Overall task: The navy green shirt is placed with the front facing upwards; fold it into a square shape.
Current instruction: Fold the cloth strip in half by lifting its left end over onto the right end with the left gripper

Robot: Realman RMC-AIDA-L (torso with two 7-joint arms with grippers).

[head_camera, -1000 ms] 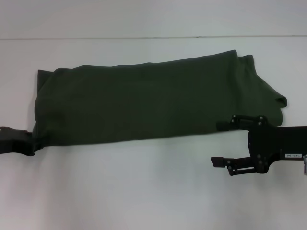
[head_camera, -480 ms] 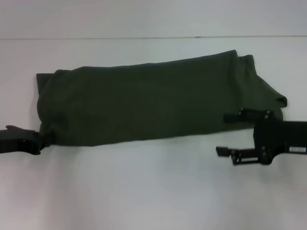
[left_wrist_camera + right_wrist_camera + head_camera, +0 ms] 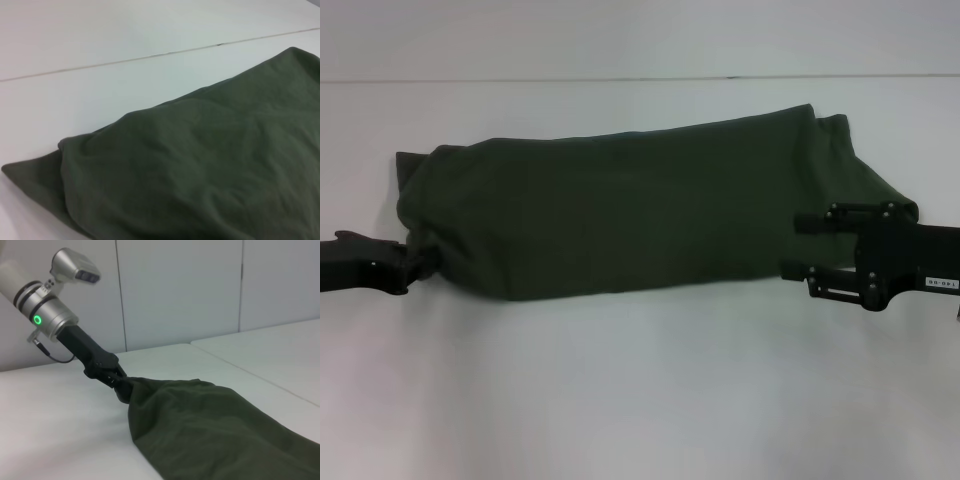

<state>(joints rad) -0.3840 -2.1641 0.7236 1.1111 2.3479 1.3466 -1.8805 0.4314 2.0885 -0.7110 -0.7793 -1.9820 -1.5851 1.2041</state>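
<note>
Shirt folded into a long band across the tabletop

I see my left gripper (image 3: 415, 268) pinching the olive green shirt (image 3: 630, 215) at its left end; right gripper (image 3: 798, 245) fingers spread above the right end.

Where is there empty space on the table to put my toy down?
The widest bare patch of the white table is the near strip, in front of the folded dark olive-green shirt. A narrower bare band runs behind it, up to the seam line. The shirt's ends are crowded: the left gripper pinches one corner, and the right gripper is open at the other.
</note>
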